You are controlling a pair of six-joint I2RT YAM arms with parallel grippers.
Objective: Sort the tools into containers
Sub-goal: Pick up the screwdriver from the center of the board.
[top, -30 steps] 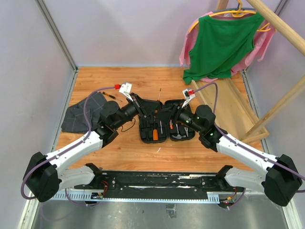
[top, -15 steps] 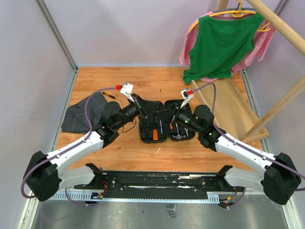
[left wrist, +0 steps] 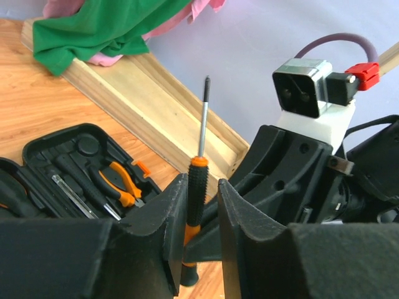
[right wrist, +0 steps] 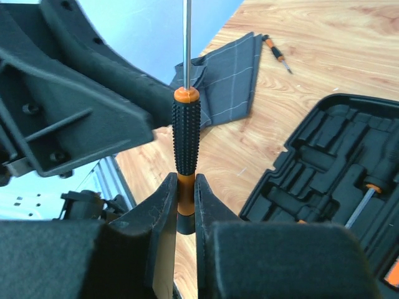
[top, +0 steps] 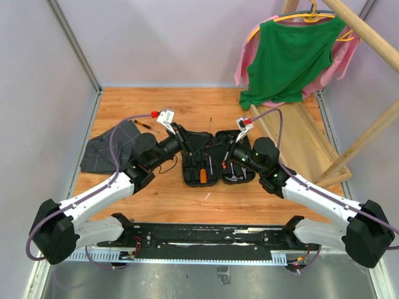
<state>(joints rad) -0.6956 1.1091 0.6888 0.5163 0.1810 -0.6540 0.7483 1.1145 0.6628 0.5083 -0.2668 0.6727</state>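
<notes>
Closing in on its partner since a second ago, the right gripper has its jaws clenched on the orange neck at the foot of a screwdriver. The tool stands upright in the air between both grippers, shaft pointing up, above the open black tool case.

Further up the ribbed black handle, the left gripper brackets it. A gap shows on one side, so its hold looks released.

Judging by its build, the screwdriver is light and stiff. The ribbed handle offers grip, while the thin, smooth steel shaft would likely slip. A pinch on the narrow neck may let it pivot.

Orange-handled pliers already lie in the case.
</notes>
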